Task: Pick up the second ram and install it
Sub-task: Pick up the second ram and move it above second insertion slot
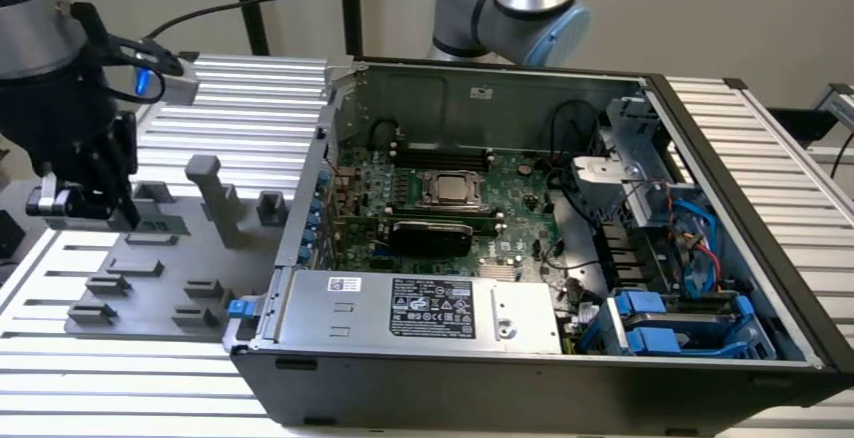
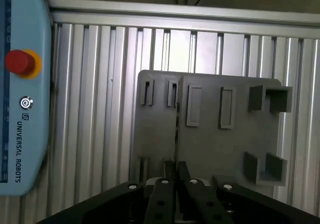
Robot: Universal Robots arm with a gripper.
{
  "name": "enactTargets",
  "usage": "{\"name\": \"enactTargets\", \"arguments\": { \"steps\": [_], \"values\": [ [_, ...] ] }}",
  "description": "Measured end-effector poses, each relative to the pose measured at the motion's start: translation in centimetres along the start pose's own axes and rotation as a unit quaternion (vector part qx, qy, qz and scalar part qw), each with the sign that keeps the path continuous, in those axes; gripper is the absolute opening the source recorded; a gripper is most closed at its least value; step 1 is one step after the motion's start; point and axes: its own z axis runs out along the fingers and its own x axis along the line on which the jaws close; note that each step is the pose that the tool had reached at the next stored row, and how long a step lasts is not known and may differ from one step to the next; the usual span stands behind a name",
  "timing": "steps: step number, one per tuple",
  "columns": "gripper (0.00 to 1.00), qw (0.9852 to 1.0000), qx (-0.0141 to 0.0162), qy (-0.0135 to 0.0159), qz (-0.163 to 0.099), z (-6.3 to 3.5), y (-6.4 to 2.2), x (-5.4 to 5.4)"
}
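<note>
The second ram (image 1: 163, 225) is a thin green stick above the grey holder plate (image 1: 147, 268) on the exterior view's left. My gripper (image 1: 118, 213) is up above that holder, well away from the open computer case (image 1: 747, 208). In the wrist view the two black fingers (image 2: 162, 194) stand almost together, and the ram (image 2: 176, 134) shows edge-on as a thin dark line running out from between them over the holder plate (image 2: 215, 149). The ram is lifted clear of its slot. The green motherboard (image 1: 521, 190) lies inside the case.
Grey holder blocks (image 1: 204, 193) stand up from the plate below the gripper. The case's metal wall (image 1: 320, 158) rises between holder and motherboard. My own arm's base (image 1: 521, 3) stands behind the case. A teach pendant (image 2: 25, 109) with a red button (image 2: 20, 62) lies on the slatted table.
</note>
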Motion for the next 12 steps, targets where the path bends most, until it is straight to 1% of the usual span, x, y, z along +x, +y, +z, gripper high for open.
{"name": "enactTargets", "arguments": {
  "steps": [4, 7, 12],
  "values": [
    [0.14, 1.0, -0.0011, -0.0001, 0.0, -1.88, -1.33, 0.1],
    [0.14, 1.0, -0.0023, 0.0, 0.0, -3.34, -2.59, 0.2],
    [0.14, 1.0, -0.0032, -0.0002, 0.0, -5.73, -4.74, 0.3]
  ]
}}
